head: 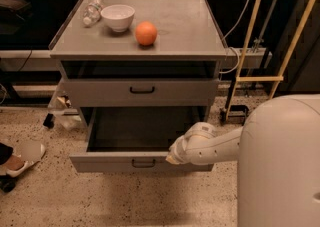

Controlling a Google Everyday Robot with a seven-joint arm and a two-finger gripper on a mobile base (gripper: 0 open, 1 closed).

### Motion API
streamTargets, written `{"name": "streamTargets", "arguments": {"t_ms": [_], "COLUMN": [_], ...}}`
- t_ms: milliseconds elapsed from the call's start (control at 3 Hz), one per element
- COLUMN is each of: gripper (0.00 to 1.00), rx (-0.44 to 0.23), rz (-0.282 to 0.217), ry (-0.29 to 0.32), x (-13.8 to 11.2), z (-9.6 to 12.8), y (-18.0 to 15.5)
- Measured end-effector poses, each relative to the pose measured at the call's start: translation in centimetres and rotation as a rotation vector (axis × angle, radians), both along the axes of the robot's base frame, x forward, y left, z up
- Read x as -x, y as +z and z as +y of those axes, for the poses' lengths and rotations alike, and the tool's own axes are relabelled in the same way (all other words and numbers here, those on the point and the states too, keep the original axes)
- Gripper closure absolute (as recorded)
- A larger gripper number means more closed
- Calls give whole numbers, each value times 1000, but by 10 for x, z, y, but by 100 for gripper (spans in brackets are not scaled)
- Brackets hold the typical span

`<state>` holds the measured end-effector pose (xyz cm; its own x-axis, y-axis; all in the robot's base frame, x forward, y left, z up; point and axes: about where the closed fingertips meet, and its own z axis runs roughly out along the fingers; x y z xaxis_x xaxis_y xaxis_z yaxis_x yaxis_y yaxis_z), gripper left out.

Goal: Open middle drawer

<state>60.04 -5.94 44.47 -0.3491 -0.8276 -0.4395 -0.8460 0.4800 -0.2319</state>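
The middle drawer (107,162) is pulled out of the grey cabinet. Its plain grey interior is open to view and its small black bar handle (143,162) sits at the centre of its front. My gripper (173,157) is at the top edge of this drawer's front, just right of the handle, at the end of my white arm (215,145). The drawer above (100,92), with its own black handle (142,90), is closed. Any drawer below is hidden under the open one.
On the cabinet top (185,31) are an orange (146,33), a white bowl (118,17) and a lying plastic bottle (92,11). My white body (280,166) fills the lower right. A person's shoe (22,153) is on the floor at the left. Yellow poles (250,36) stand at the right.
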Motion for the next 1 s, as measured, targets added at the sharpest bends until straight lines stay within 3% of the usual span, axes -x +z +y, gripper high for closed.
{"name": "streamTargets", "arguments": {"t_ms": [667,1000], "gripper": [100,100], "rx": [17,-67], "rz": [2,1], "ry": [-10,-15], "x": [11,22], "z": [-5,-6], "y": [5,2]}}
